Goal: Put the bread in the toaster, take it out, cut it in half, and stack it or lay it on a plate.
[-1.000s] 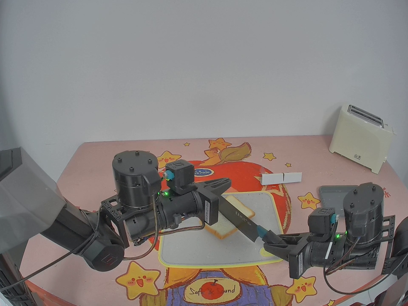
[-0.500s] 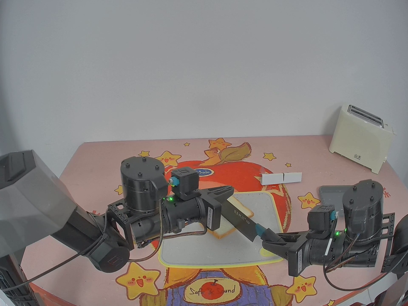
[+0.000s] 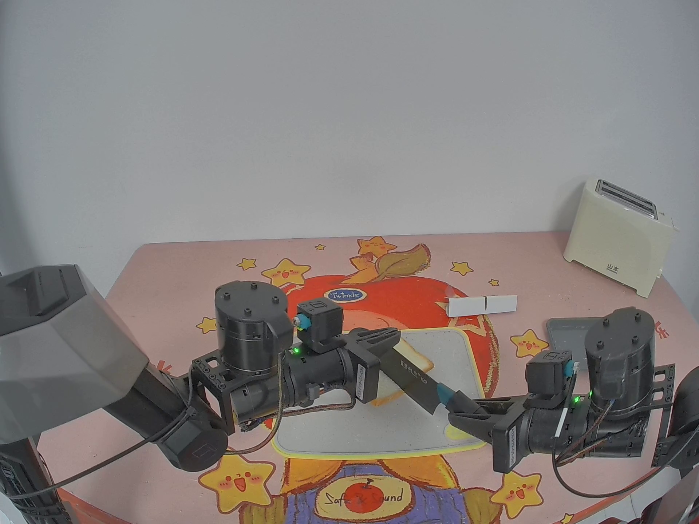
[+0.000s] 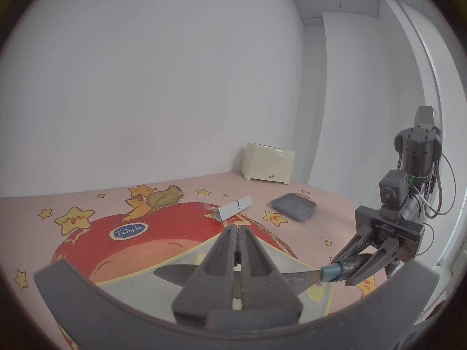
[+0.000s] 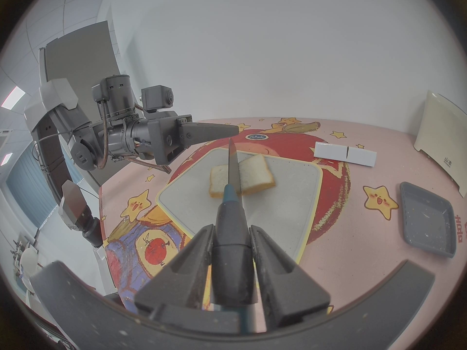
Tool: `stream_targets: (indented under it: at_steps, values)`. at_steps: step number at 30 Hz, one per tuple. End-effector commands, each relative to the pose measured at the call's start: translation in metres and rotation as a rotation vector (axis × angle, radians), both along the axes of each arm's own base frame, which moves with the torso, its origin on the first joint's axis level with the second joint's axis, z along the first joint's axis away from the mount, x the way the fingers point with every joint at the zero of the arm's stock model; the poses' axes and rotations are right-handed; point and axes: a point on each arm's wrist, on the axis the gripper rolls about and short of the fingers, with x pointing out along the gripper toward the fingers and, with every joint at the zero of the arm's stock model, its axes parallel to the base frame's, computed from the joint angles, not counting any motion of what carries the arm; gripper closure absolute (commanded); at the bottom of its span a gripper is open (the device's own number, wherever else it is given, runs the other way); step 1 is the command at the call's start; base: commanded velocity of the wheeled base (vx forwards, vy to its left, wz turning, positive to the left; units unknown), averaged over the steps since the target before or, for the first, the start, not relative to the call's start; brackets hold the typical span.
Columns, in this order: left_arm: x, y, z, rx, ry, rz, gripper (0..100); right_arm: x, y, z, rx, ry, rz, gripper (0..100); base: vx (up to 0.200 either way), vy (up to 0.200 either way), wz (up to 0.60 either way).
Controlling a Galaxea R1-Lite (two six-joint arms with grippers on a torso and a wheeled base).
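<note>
A slice of bread (image 5: 253, 173) lies on the pale cutting board (image 5: 287, 205) at the table's middle. My right gripper (image 5: 231, 229) is shut on the black handle of a knife (image 5: 233, 171), and the dark blade lies across the slice's middle. From above, the knife (image 3: 411, 376) runs from my right gripper (image 3: 466, 410) up-left over the bread (image 3: 422, 362). My left gripper (image 3: 386, 338) hovers shut, holding nothing, over the left part of the slice and hides much of it. Past its own shut fingers (image 4: 253, 258) the blade (image 4: 301, 279) shows low over the board.
A cream toaster (image 3: 619, 234) stands at the back right. A grey tray-like plate (image 3: 571, 332) lies on the table just behind my right arm. A white knife holder (image 3: 482, 305) lies behind the cutting board (image 3: 364, 431).
My left arm has moved right and a little lower, bringing its shut gripper over the bread. The right gripper and knife have hardly shifted.
</note>
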Motion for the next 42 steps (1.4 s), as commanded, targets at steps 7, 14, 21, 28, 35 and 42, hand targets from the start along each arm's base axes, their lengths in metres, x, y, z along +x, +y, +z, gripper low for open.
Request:
stream_targets:
  at_steps: [7, 14, 21, 28, 35, 42]
  values:
    - [-0.002, 0.004, -0.008, 0.016, 0.017, 0.004, 100, 0.0, 0.001, 0.0, 0.001, -0.001, 0.002, 100, 0.0, 0.0, 0.0]
    - [-0.001, 0.002, -0.004, 0.004, 0.006, 0.003, 100, 0.0, 0.001, -0.003, -0.011, 0.009, -0.001, 100, 0.0, 0.0, 0.0]
    - [0.001, 0.0, -0.001, -0.008, -0.004, 0.001, 100, 0.001, 0.001, -0.005, -0.019, 0.016, -0.003, 100, 0.0, 0.0, 0.0]
    - [0.0, 0.001, -0.003, 0.0, 0.003, 0.003, 100, 0.001, 0.001, -0.004, -0.014, 0.011, -0.003, 100, 0.0, 0.0, 0.0]
    - [0.001, 0.002, -0.016, 0.031, 0.032, 0.008, 100, 0.002, 0.002, 0.001, 0.009, -0.008, -0.003, 100, 0.0, 0.0, 0.0]
    - [0.002, 0.0, -0.011, 0.016, 0.018, 0.006, 100, 0.002, 0.001, -0.003, -0.009, 0.009, -0.003, 100, 0.0, 0.0, 0.0]
